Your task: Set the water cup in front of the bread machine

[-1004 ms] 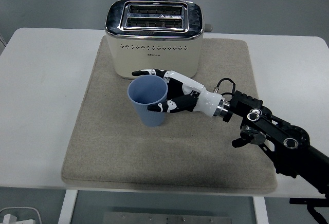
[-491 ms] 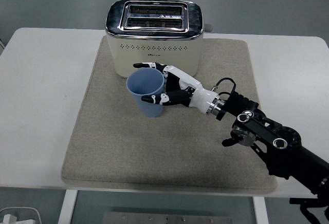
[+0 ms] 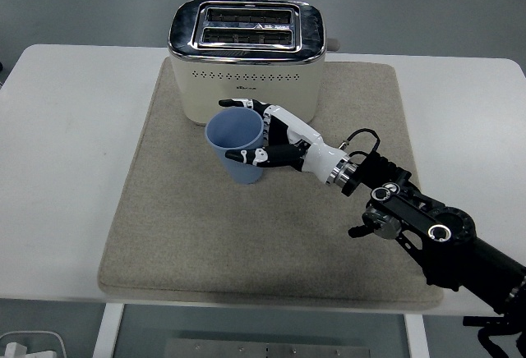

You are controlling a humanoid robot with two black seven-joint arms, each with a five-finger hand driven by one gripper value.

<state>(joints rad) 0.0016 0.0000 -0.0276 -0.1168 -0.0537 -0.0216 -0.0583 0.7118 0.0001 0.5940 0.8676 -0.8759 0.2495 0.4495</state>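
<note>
1. Head view: my right hand (image 3: 265, 138) is wrapped around the light blue plastic water cup (image 3: 237, 146). My fingers go behind it and my thumb is at the front, so it cannot slip.
2. The cup stands upright on the grey felt mat (image 3: 164, 210), just in front of the cream and silver bread machine (image 3: 246, 58). I think that is where it belongs.
3. The mat lies on the white worktop (image 3: 66, 128).
4. The small dark logo on the bread machine is too tiny for me to read.
</note>
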